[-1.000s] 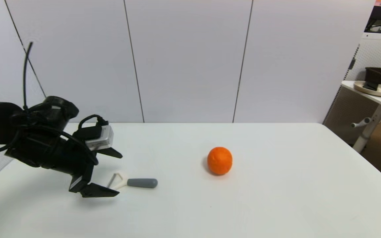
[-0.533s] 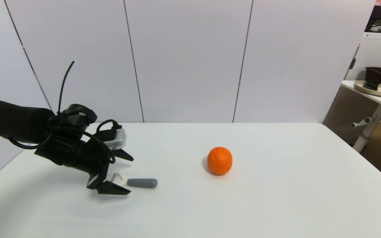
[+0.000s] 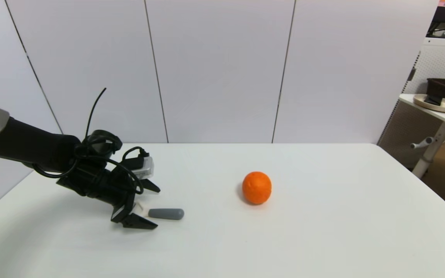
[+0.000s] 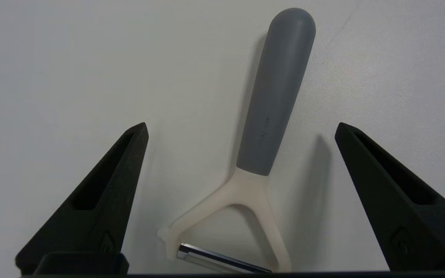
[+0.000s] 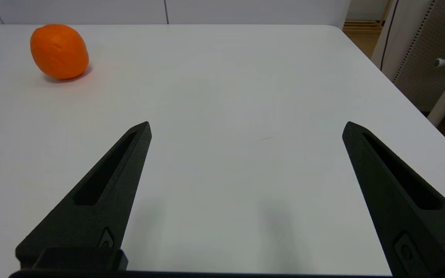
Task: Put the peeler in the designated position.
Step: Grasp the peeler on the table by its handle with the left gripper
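On the white table (image 3: 323, 231), the spread left tool (image 3: 151, 206) has advanced to straddle the peeler (image 3: 164, 213)

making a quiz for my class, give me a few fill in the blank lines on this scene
1. The left end effector is open around the ____ end of the peeler.
2. The peeler's handle is ____ in colour.
3. The round fruit on the table is an ____.

Missing words: forked head; grey; orange

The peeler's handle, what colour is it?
Grey. The peeler has a grey handle and a cream-white forked head, clearest in the left wrist view.
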Available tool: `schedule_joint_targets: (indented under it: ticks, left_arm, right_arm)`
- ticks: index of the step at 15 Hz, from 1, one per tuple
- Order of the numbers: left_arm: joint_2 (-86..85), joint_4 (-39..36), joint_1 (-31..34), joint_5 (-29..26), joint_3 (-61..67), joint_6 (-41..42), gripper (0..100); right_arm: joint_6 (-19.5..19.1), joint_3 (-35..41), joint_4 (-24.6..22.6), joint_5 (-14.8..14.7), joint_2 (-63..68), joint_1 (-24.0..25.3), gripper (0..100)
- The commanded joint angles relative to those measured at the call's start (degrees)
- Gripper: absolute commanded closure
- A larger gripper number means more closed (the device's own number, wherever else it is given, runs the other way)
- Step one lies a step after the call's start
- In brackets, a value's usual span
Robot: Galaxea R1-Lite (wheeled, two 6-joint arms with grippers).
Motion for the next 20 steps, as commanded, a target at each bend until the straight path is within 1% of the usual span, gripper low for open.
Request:
schedule_joint_targets:
  ticks: [1, 13, 14, 20]
  left_arm:
    - [0.8, 0.1, 0.0, -0.4, 0.3, 0.4, 0]
    - [1.5, 0.4, 0.0, -0.5, 0.4, 0.4, 0]
    - [1.5, 0.4, 0.0, -0.5, 0.2, 0.4, 100]
    - [0.9, 0.6, 0.0, -0.5, 0.1, 0.4, 100]
  right_arm:
    - [0.0, 0.0, 0.0, 0.0, 0.0, 0.0, 0]
    - [0.0, 0.0, 0.0, 0.0, 0.0, 0.0, 0]
    - [0.0, 0.0, 0.0, 0.0, 0.0, 0.0, 0]
    - [0.0, 0.0, 0.0, 0.0, 0.0, 0.0, 0]
